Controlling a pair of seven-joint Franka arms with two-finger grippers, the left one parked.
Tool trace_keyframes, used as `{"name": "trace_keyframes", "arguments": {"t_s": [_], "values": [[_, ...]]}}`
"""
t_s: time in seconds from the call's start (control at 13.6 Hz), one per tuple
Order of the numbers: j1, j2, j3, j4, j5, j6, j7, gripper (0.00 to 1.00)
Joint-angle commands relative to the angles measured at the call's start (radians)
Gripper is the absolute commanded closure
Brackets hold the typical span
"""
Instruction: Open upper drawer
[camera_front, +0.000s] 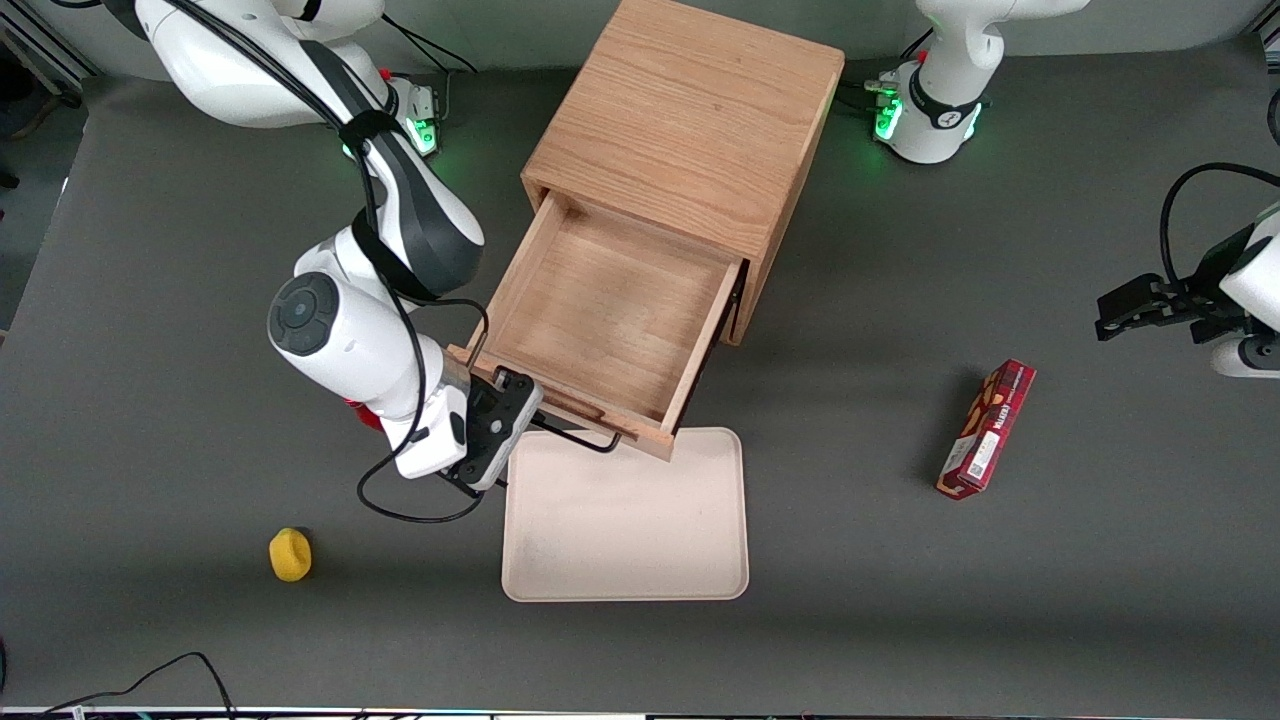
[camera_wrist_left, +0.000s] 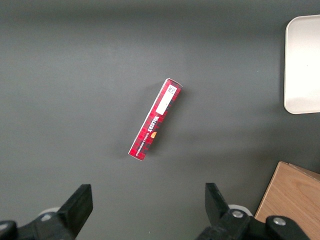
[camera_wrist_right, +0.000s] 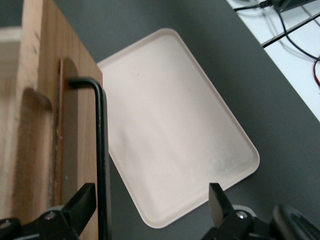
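From the front, the surface (camera_front: 150, 300) is a dark grey mat, and a thin strip of pale floor with cables shows at the edge nearest the camera. A wooden cabinet (camera_front: 690, 110) stands in the middle of the surface. Its upper drawer (camera_front: 610, 310) is pulled well out toward the camera, and nothing is in it. The drawer's front edge hangs just over the rim of a pale tray (camera_front: 625, 530), which lies flat and bare, nearer the camera than the cabinet. The gripper (camera_front: 500, 430) is at the end of the drawer front that is toward the working arm, right by the black handle (camera_front: 580, 438). A small yellow thing (camera_front: 290, 554) sits near the camera, toward the working arm's end. A red box (camera_front: 987, 428) lies flat toward the parked arm's end. In the left wrist view, the red box (camera_wrist_left: 155, 119) lies alone on the grey surface (camera_wrist_left: 75, 75), with a corner of the tray (camera_wrist_left: 302, 65) and a corner of the cabinet (camera_wrist_left: 292, 200) at the edges. In the right wrist view, the fingers (camera_wrist_right: 82, 202) are wide apart. The black handle (camera_wrist_right: 100, 150) runs down just beside one finger, maybe touching it, but I cannot be sure. The drawer front (camera_wrist_right: 45, 100) is next to the handle, and the tray (camera_wrist_right: 170, 120) lies below.
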Motion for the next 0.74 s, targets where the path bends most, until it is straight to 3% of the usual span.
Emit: {"name": "trace_keyframes", "arguments": {"t_s": [0.0,0.15,0.22,0.29,0.44,0.66], "values": [[-0.037,-0.058,-0.005,0.012,0.105,-0.017,0.051,0.0],[-0.068,-0.133,-0.007,0.008,0.206,-0.085,0.134,0.0],[-0.091,-0.176,-0.008,0.005,0.207,-0.14,0.206,0.0],[-0.119,-0.22,-0.018,-0.006,0.195,-0.192,0.31,0.0],[-0.185,-0.32,-0.019,-0.063,0.076,-0.272,0.483,0.0],[-0.31,-0.426,-0.021,-0.113,0.015,-0.437,0.538,0.0]]}}
